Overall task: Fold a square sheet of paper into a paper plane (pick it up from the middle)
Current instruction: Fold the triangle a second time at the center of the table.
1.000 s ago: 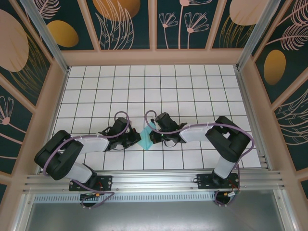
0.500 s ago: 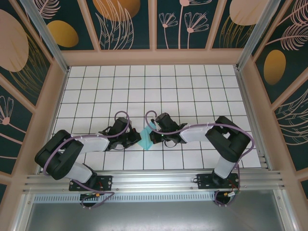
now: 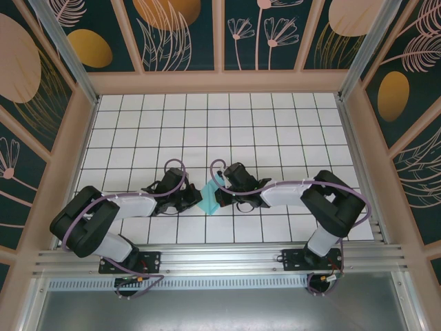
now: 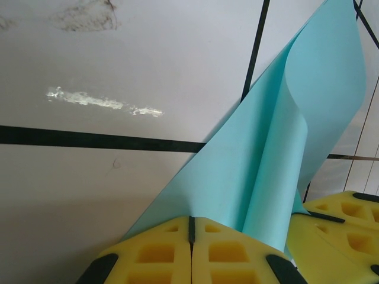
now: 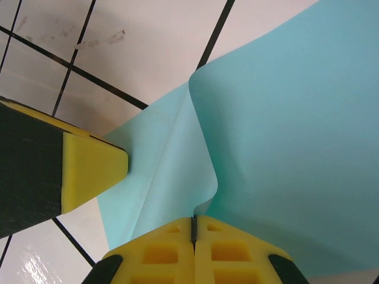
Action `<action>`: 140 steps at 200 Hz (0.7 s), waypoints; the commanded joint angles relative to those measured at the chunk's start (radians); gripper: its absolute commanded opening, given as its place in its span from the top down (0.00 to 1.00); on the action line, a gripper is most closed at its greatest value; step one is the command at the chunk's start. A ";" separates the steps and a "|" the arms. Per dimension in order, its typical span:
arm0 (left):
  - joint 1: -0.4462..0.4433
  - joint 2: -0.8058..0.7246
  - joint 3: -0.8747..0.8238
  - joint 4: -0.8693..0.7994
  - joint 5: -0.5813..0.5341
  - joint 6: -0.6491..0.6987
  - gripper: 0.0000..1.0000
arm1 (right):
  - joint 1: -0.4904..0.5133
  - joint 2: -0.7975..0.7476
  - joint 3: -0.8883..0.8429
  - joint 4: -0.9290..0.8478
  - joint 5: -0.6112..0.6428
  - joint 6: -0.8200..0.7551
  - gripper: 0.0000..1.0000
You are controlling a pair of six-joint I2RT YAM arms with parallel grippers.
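Note:
The square sheet of paper (image 3: 208,198), turquoise-blue and creased, is held just above the white tiles between my two arms. My left gripper (image 3: 196,201) is shut on its left edge, and my right gripper (image 3: 218,196) is shut on its right edge. In the left wrist view the sheet of paper (image 4: 266,148) rises from my shut left gripper (image 4: 190,220) and curls over, with the right gripper's yellow fingers (image 4: 346,222) beside it. In the right wrist view the paper (image 5: 290,136) bulges away from my shut right gripper (image 5: 193,220), and the left gripper's fingertip (image 5: 92,168) touches its far corner. The paper plane is out of view.
The white tiled floor (image 3: 275,131) stretches behind the grippers, boxed in by wooden walls (image 3: 220,83). A metal rail (image 3: 220,258) runs along the near edge by the arm bases.
The right arm's elbow has swung a little outward and nearer. The sheet and both grippers have stayed almost in place.

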 commanded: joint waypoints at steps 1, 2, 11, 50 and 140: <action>-0.003 0.026 0.000 -0.087 -0.042 0.022 0.94 | 0.004 0.020 -0.003 0.004 0.040 0.011 1.00; -0.003 0.026 -0.001 -0.087 -0.042 0.022 0.94 | 0.004 0.019 -0.003 0.005 0.042 0.011 1.00; -0.004 0.024 0.000 -0.089 -0.044 0.023 0.94 | 0.002 0.020 -0.003 0.004 0.054 0.008 1.00; -0.003 0.028 0.001 -0.089 -0.045 0.026 0.94 | -0.002 0.035 0.006 -0.003 0.047 -0.007 1.00; -0.003 0.028 0.003 -0.086 -0.045 0.025 0.94 | 0.028 0.034 0.018 -0.029 0.062 -0.005 1.00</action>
